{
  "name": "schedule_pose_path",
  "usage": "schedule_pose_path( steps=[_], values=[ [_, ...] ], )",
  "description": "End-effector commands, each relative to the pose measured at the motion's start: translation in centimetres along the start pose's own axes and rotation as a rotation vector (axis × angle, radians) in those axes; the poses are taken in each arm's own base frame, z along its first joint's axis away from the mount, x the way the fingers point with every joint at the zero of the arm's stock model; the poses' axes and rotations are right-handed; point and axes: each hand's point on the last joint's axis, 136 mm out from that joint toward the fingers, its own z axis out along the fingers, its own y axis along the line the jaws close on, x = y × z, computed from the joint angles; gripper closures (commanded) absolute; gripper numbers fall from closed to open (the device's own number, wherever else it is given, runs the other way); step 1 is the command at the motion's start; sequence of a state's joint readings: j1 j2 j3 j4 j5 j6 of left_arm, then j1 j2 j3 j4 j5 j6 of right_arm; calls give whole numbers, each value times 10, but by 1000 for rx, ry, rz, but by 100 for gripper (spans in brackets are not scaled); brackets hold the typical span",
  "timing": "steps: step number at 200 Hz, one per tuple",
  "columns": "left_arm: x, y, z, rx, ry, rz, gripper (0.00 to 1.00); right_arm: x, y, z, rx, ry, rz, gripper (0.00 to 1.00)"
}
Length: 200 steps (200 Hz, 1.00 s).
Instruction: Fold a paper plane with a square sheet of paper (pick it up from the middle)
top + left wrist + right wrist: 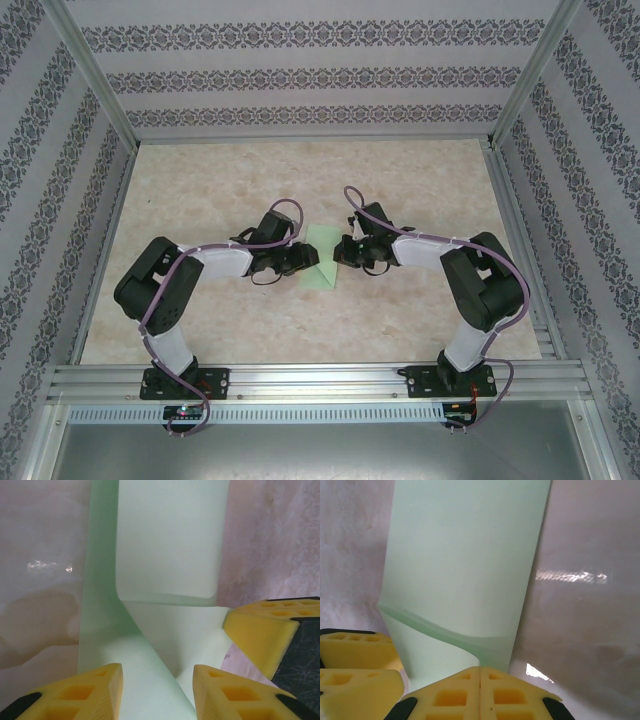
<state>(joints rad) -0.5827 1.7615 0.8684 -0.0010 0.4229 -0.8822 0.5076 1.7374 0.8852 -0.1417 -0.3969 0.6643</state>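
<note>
Patterned walls (300, 75) and an aluminium frame (300, 375) close in a beige marbled table (300, 180). Both arms reach inward and meet at the middle of it. The pale green sheet of paper (322, 270) lies there on the table between the two grippers, partly folded. One panel lies flat and a creased flap rises from it.

The left gripper (157, 672) has its yellow fingers (95, 690) set apart at a moderate width. A raised ridge of the paper runs through the gap, and neither pad presses on it.

The right gripper (480, 672) has its fingertips closed flat against each other right at the curled near edge of the sheet. I cannot tell whether paper is nipped between them. In the left wrist view, one of its fingers touches the flap's corner.
</note>
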Motion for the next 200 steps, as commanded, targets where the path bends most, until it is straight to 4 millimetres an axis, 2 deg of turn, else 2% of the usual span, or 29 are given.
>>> schedule_pose_path(
  steps=[1,42,88,111,133,152,200],
  values=[
    [-4,-12,4,68,1,0,57,-5,-4,1,0,-25,13,94],
    [-8,-22,12,128,11,13,59,-4,-5,1,1,-23,17,94],
    [-12,-30,14,166,-1,48,67,-3,-10,1,7,-23,30,93],
    [-15,-34,13,185,-15,73,74,-5,-9,-3,6,-28,32,90],
    [-18,-38,12,203,-30,93,80,-10,-12,-13,31,-56,25,78],
    [-20,-39,13,203,-37,109,85,-17,-22,-27,87,-97,30,63],
    [-26,-40,6,147,-56,155,96,-34,-46,-76,257,-245,36,33]
  ],
)
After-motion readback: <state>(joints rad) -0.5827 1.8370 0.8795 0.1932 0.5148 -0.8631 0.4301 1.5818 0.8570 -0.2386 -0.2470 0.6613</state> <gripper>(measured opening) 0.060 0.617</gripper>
